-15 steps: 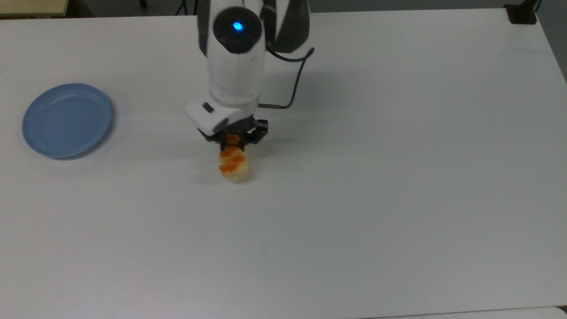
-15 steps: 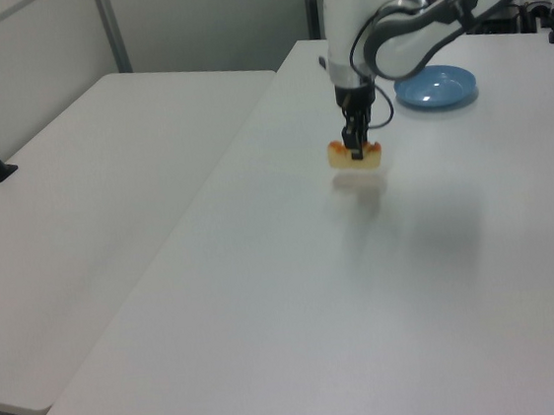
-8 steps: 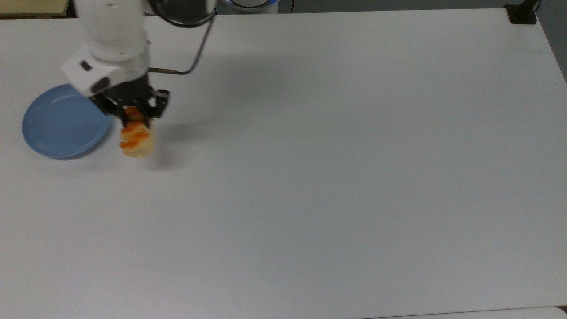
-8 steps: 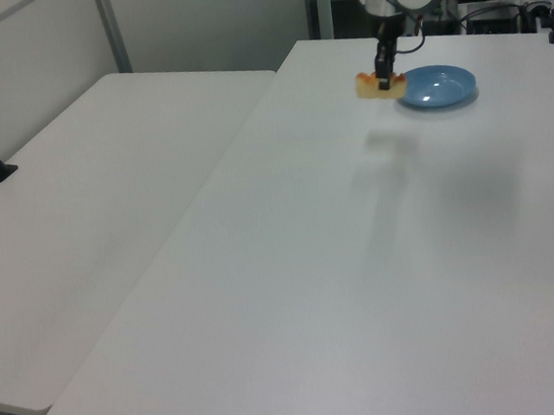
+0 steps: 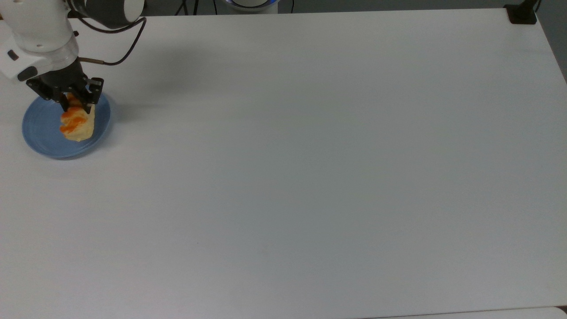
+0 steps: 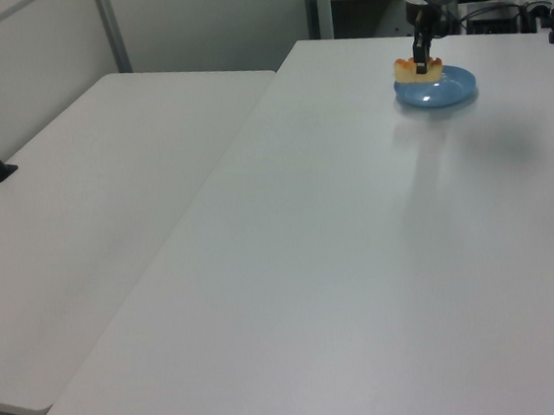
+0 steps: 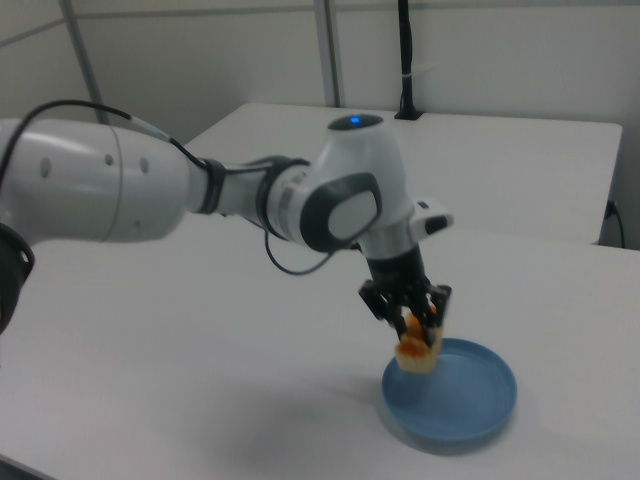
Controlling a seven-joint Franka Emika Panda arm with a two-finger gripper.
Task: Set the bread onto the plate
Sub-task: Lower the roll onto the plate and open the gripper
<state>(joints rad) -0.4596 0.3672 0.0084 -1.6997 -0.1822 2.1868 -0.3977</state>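
The bread (image 5: 77,124), one pale-yellow bun with orange-red patches, hangs clamped between the two fingers of the single gripper (image 5: 76,103), which pinch it near the middle so that its ends jut out on both sides of the fingers. It is held over the one blue plate (image 5: 42,141). In the right view the bread (image 7: 419,349) looks raised a little above the dish floor (image 7: 470,400), beneath the fingers and over the rim nearer the arm; whether its lowest edge touches the plate cannot be told. In the left view the bun (image 6: 419,70) sits crosswise under the gripper (image 6: 421,65), above the plate (image 6: 443,93). To the top view's right of the fingers stretches one white table (image 5: 319,168), and in the left view a second white table (image 6: 90,217) stands alongside.
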